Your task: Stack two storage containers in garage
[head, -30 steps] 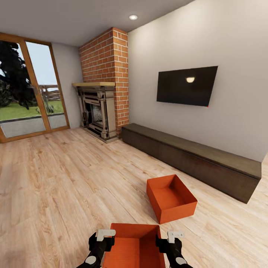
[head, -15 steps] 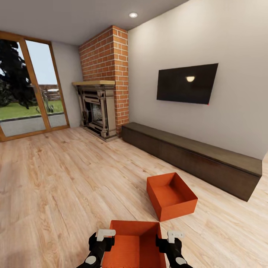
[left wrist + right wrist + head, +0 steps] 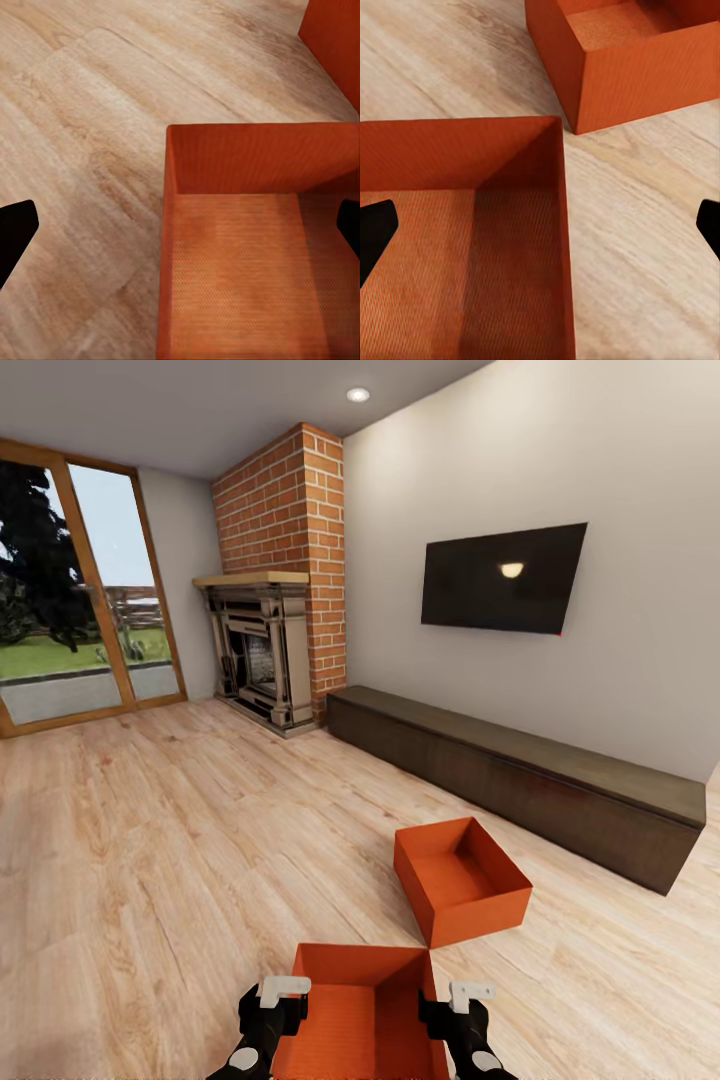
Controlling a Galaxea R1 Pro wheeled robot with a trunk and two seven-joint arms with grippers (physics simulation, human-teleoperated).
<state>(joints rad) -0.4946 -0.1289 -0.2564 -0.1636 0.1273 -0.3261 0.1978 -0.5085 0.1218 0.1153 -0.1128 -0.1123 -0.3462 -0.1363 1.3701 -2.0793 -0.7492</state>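
Two orange boxes on the living-room planks, both grippers spread wide at the nearer one.

At six o'clock the left gripper (image 3: 268, 1010) and right gripper (image 3: 462, 1015) stand with jaws wide apart, one at each side wall of the near storage container (image 3: 362, 1000), gripping nothing. Just beyond, toward one o'clock, the second storage container (image 3: 460, 880) sits open-topped on the wood floor (image 3: 150, 840), close to the first. Farther, at two o'clock, runs the dark low cabinet (image 3: 520, 780) under the TV (image 3: 502, 580); the brick fireplace (image 3: 270, 650) stands at eleven, the glass doors (image 3: 70, 590) at ten.
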